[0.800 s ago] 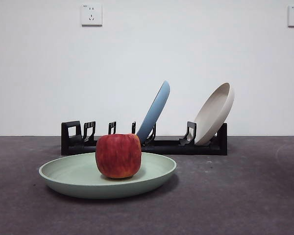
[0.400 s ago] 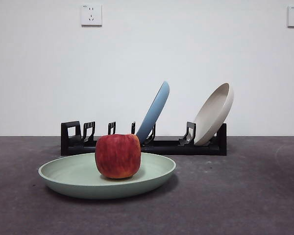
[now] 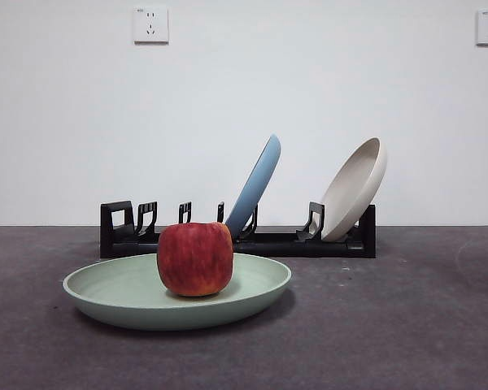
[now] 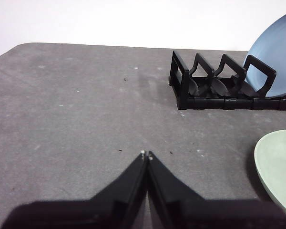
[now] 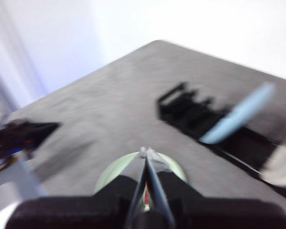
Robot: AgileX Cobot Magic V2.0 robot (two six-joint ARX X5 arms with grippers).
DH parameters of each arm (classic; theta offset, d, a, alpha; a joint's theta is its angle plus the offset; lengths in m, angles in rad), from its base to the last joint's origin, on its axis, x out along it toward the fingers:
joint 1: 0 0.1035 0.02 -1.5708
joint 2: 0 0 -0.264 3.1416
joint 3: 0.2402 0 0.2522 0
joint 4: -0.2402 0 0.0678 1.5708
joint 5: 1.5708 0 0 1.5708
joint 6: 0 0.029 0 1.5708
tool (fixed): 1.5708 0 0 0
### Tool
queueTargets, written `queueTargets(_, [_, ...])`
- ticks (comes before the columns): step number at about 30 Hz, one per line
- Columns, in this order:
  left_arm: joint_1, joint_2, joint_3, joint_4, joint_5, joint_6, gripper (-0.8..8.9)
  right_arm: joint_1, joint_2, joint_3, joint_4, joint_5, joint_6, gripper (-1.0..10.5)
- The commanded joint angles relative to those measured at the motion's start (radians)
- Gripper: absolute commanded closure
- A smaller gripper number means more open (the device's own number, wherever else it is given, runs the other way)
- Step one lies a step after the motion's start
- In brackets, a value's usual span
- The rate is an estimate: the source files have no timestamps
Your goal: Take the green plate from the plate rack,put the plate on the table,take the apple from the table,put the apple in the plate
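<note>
The red apple (image 3: 195,258) sits upright in the green plate (image 3: 114,292), which lies flat on the dark grey table (image 3: 390,325) in front of the black plate rack (image 3: 309,242). Neither gripper appears in the front view. My left gripper (image 4: 146,155) is shut and empty, low over bare table beside the rack's end (image 4: 181,83), with the green plate's rim (image 4: 276,162) off to one side. My right gripper (image 5: 146,152) is shut with nothing in it, high above the green plate (image 5: 114,174); that view is blurred and the apple is hidden behind the jaws.
A light blue plate (image 3: 256,185) and a beige plate (image 3: 354,188) lean in the rack's slots. Several slots at the rack's left end stand empty. The left arm (image 5: 19,136) shows at the edge of the right wrist view. A white wall with sockets (image 3: 150,24) rises behind.
Plate, apple and rack have not moved in the front view; only a slight shift of the whole picture.
</note>
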Motion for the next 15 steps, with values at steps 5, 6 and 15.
queueTargets(5, [0.003,-0.002,-0.013,0.002,-0.001,-0.01,8.17,-0.174,-0.238,-0.374,0.291,0.017,0.026,9.5])
queueTargets(6, [0.003,-0.002,-0.013,0.002,-0.001,-0.01,8.17,-0.19,-0.273,-0.423,0.33,0.035,0.028,9.5])
queueTargets(15, [0.003,-0.002,-0.013,0.002,-0.001,-0.01,8.17,-0.319,-0.578,-0.795,0.471,0.18,0.042,9.5])
